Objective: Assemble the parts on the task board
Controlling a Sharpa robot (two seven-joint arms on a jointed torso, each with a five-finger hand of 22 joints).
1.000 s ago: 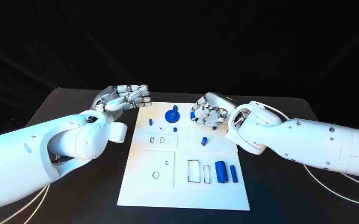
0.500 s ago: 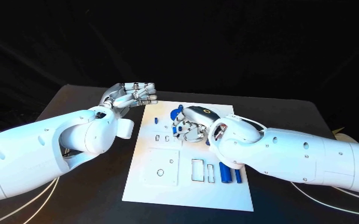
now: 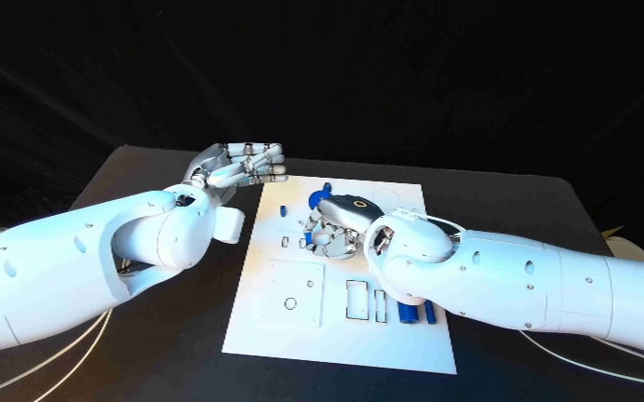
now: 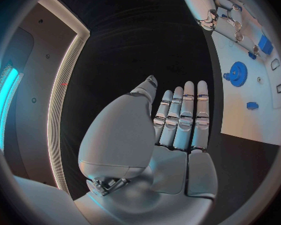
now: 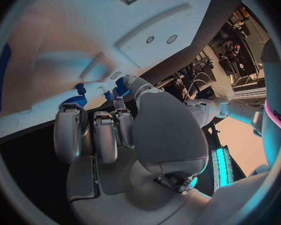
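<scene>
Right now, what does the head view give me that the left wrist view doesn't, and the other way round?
Head view: the blue cylinders and empty rectangular slots at the board's near end. Left wrist view: the left robot hand's bare palm and the blue gear's full face. Both: the task board and the right robot hand over it.
</scene>
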